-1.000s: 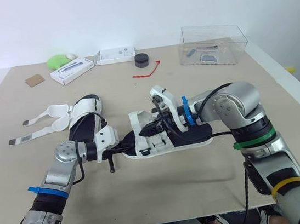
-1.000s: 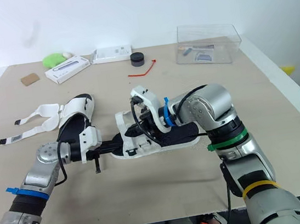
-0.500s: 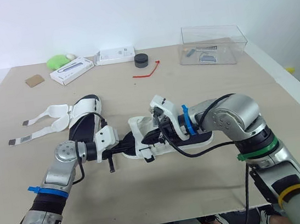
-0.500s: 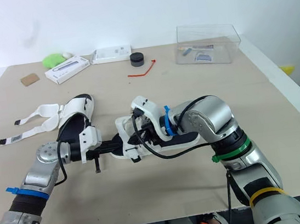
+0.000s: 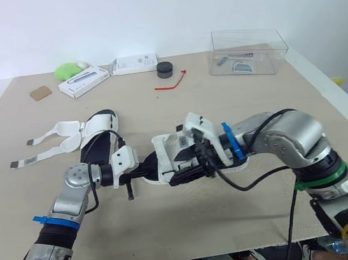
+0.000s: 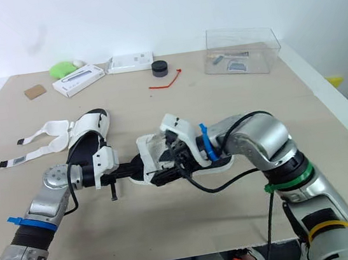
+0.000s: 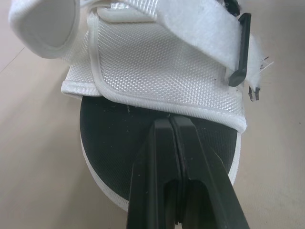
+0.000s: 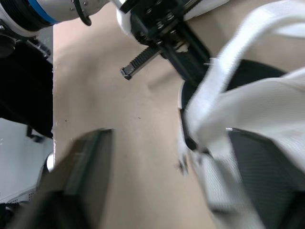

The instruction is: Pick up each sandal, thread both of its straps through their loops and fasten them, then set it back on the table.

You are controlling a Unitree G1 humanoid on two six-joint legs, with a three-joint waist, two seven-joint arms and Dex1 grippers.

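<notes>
White mesh and a black footbed: that is the sandal (image 5: 166,155) I am working on. It lies on the tan table (image 5: 237,218) between my two arms, and I place everything else from it.

My left gripper (image 7: 170,123) comes at the sandal from the left. Its two black fingers (image 7: 152,162) are pressed flat together, with no gap between them, and their tips touch the hem of the white mesh over the footbed. I cannot tell whether any fabric is pinched between them.

My right gripper (image 5: 186,172) reaches in from the right, low along the sandal's near edge. Its jaws stand apart, and in the right wrist view part of the sandal's white upper sits between them. The upper strap (image 7: 157,21) lies across the top of the mesh, beside a black loop (image 7: 239,50).

The second sandal (image 5: 98,135) rests on the table to the left of the first and a little farther from me. Its two straps (image 5: 47,143) are undone and splay away from it to the left.

Well beyond the working sandal, along the far edge of the table, I see:
- a clear plastic box (image 5: 248,51) off to the right
- a black round puck (image 5: 165,69), with a red tie (image 5: 171,82) just beside it
- two white boxes (image 5: 83,81) and (image 5: 133,63)
- a green lump (image 5: 67,71)
- a small cardboard piece (image 5: 40,93), farthest left
</notes>
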